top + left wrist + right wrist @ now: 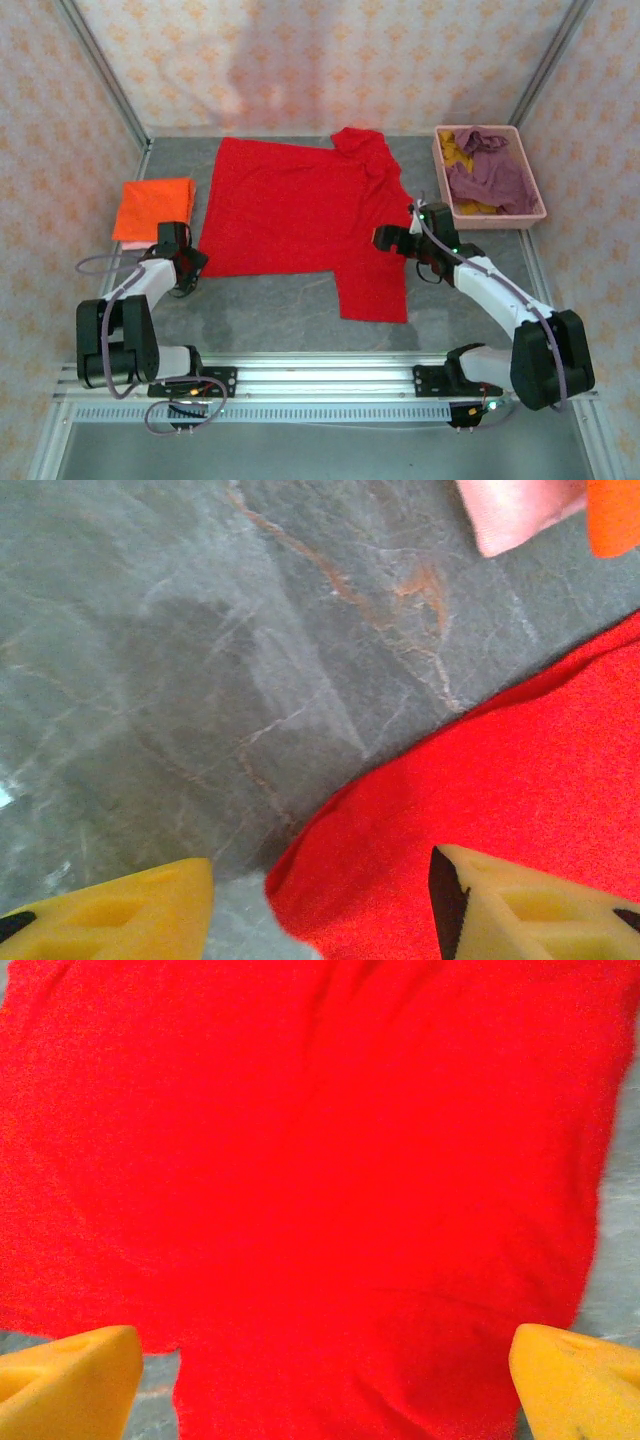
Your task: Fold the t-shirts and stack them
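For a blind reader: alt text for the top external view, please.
A red shirt lies spread on a grey table, the left gripper and right gripper at its side edges. Folded orange shirt at left, pink basket at right.

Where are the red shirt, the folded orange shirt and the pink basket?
red shirt (290, 205), top view, middle of its body.
orange shirt (155, 208), top view, centre of the fold.
pink basket (500, 221), top view, near wall.

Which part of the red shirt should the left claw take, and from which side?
Take the red shirt by its near left corner, coming from the left: it lies flat, and that corner sits between the left claw's fingers.
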